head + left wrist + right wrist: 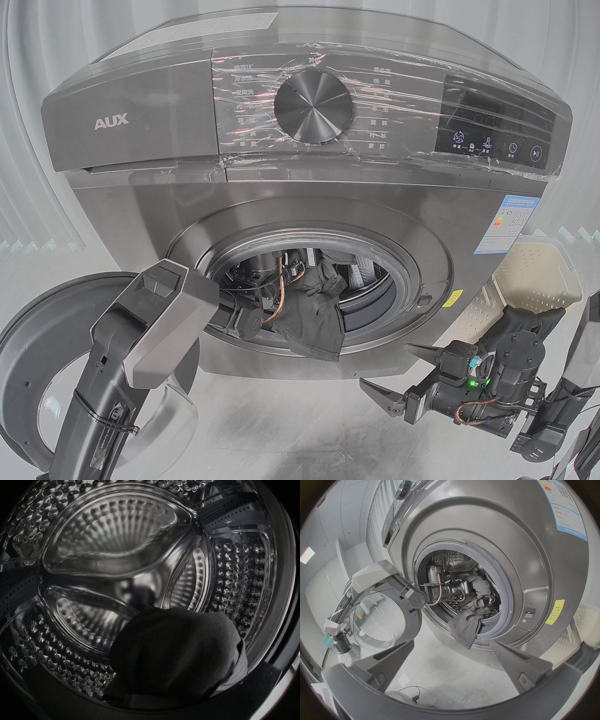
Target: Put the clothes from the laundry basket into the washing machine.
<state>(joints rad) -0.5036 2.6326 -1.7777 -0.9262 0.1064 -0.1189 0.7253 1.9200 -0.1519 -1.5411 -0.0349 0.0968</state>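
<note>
Front-loading washing machine (350, 206) in brushed grey metal, its round glazed door (37, 337) swung open to the left of the opening. The dimpled steel drum (118, 533) holds a dark, soft garment (312, 319), bunched inside with one fold draped out over the lower lip of the opening. The left gripper (462, 587) is inside the drum, shrouded by this cloth and grasping it. The right gripper (384, 364) hangs before the machine's lower right, spread wide and empty. A cream, perforated plastic laundry basket (537, 275) stands at the machine's right side; what it holds cannot be told.
</note>
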